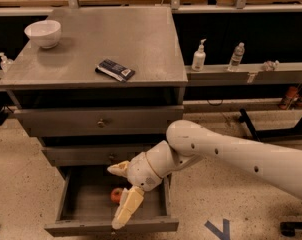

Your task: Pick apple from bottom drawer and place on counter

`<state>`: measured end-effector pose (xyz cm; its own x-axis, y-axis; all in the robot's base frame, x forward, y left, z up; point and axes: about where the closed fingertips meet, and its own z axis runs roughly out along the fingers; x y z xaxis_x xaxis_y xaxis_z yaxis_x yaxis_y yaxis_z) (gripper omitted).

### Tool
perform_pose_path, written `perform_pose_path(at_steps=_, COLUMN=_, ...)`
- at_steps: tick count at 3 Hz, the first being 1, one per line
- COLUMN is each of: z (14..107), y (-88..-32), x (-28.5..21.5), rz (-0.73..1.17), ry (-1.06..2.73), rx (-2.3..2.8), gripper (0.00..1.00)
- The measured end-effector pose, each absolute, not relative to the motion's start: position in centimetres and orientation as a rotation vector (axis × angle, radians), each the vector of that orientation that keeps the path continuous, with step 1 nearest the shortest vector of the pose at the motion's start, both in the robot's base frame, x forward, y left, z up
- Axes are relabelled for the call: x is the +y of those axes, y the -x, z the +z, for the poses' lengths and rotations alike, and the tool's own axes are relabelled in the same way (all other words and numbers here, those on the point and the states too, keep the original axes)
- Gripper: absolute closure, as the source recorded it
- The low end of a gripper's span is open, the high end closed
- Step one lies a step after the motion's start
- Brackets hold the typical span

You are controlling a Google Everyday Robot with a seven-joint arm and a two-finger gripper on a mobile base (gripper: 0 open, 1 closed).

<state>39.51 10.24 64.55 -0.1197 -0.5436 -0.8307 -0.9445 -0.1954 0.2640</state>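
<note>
Apple point(115, 194) lies in the open drawer point(111, 227), near its middle. Gripper point(115, 199) reaches into the drawer, fingers spread wide, the apple seen between them; contact cannot be told. Arm point(241, 154) enters from the right, bent downward. Counter point(141, 39) carries a bowl point(42, 33) at its back left corner.

The counter point(141, 39) is carrying a white bowl point(42, 33) at its back left corner and a dark packet point(115, 70) near the front. The gripper point(116, 196) is hanging over the open drawer point(81, 228), fingers apart.
</note>
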Motion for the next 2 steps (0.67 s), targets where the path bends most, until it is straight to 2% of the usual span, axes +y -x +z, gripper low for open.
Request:
perform_pose_path(at_steps=1, z=61.1, y=-42.0, x=8.4, rz=1.188, ry=1.587, rx=1.641, gripper=0.00)
perform_pose_path(at_steps=2, z=54.9, y=-43.7, x=5.3, rz=1.037, ry=1.453, rx=1.601, gripper=0.00)
